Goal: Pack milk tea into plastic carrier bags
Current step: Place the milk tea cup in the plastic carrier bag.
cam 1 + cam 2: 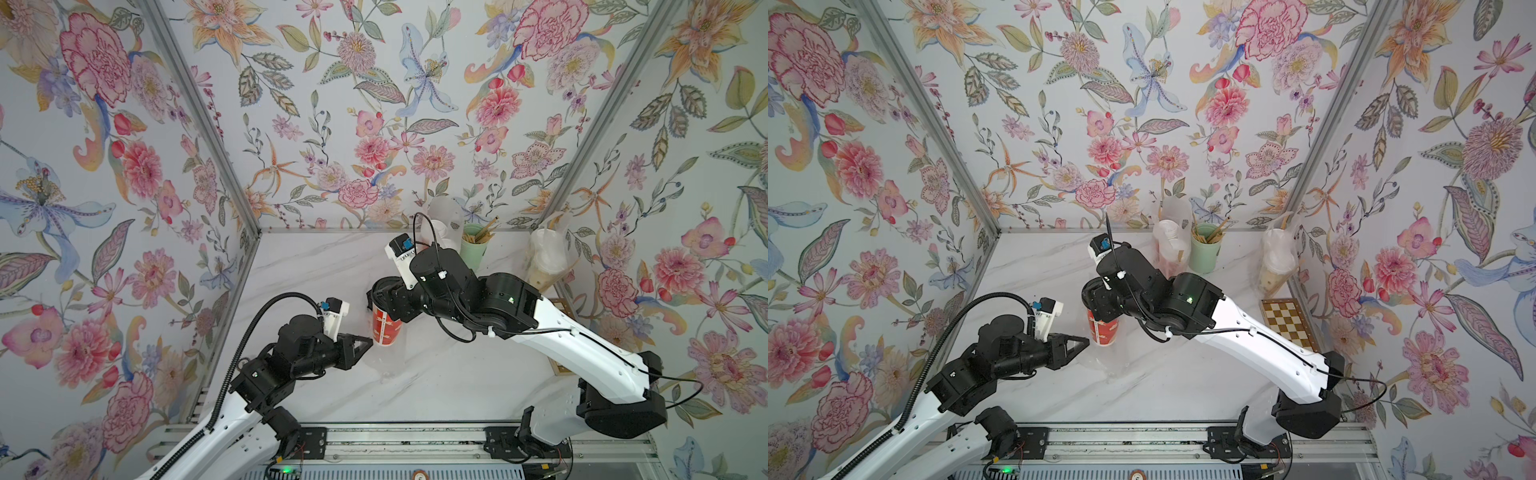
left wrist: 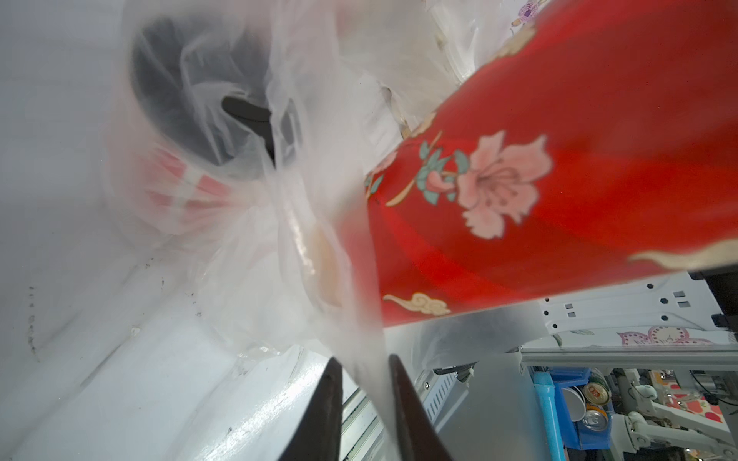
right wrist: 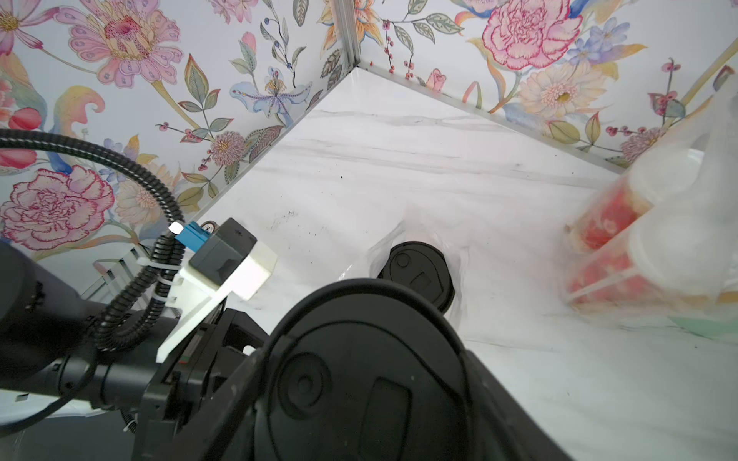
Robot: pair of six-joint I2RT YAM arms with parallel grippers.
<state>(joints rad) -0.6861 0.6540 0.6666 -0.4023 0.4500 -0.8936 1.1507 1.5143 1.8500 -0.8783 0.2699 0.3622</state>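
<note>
My right gripper [image 1: 384, 297] is shut on the black lid [image 3: 367, 379] of a red-orange printed milk tea cup [image 1: 386, 328], holding it off the marble table, slightly tilted. The cup's flowered side [image 2: 559, 179] fills the left wrist view. Beside it lies a transparent plastic carrier bag [image 2: 247, 247], its mouth under the cup. My left gripper [image 1: 366, 343] is closing on a strip of the bag's film [image 2: 365, 383]. A second black-lidded red cup [image 3: 417, 275] stands inside that bag and shows hazily through the plastic [image 2: 191, 119].
At the back stand a bag holding red cups with white lids [image 1: 1169, 249], a mint-green cup of brown straws [image 1: 1204, 249] and a bag of clear cups [image 1: 1277, 262]. A chequered board [image 1: 1287, 322] lies by the right wall. Flowered walls enclose three sides.
</note>
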